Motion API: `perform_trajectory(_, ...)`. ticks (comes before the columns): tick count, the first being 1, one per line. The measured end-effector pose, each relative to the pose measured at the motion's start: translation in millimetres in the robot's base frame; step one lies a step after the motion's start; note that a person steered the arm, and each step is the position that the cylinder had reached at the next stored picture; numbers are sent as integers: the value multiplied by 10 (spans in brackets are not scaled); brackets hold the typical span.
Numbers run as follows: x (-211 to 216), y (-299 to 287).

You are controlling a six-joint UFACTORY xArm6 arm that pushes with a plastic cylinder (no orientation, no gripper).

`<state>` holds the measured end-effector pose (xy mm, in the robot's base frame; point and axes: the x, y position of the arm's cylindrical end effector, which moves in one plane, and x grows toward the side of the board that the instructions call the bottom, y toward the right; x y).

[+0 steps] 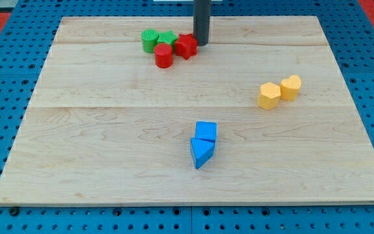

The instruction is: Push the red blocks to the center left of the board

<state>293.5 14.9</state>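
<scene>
Two red blocks sit near the view's top centre of the wooden board (109, 149): a red cylinder (163, 56) and a red star-like block (186, 46) to its right. Two green blocks touch them on the left: a green cylinder (150, 40) and a green block (167, 38). My tip (202, 43) is down on the board, right against the right side of the red star-like block.
Two yellow blocks (269, 95) (291, 87) sit together at the view's right. A blue cube (206, 131) and a blue triangular block (200, 153) sit together below the centre. A blue pegboard (5, 97) surrounds the board.
</scene>
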Motion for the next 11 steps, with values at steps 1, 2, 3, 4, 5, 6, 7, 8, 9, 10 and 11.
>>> perform_trajectory(1, 270, -201)
perform_trajectory(2, 300, -292)
perform_trajectory(3, 263, 121)
perform_trajectory(4, 107, 93)
perform_trajectory(5, 70, -265)
perform_trajectory(6, 310, -1013)
perform_trajectory(7, 551, -1726)
perform_trajectory(8, 639, -2096)
perform_trajectory(9, 523, -1773)
perform_trajectory(10, 518, -1634)
perform_trajectory(11, 514, -1634)
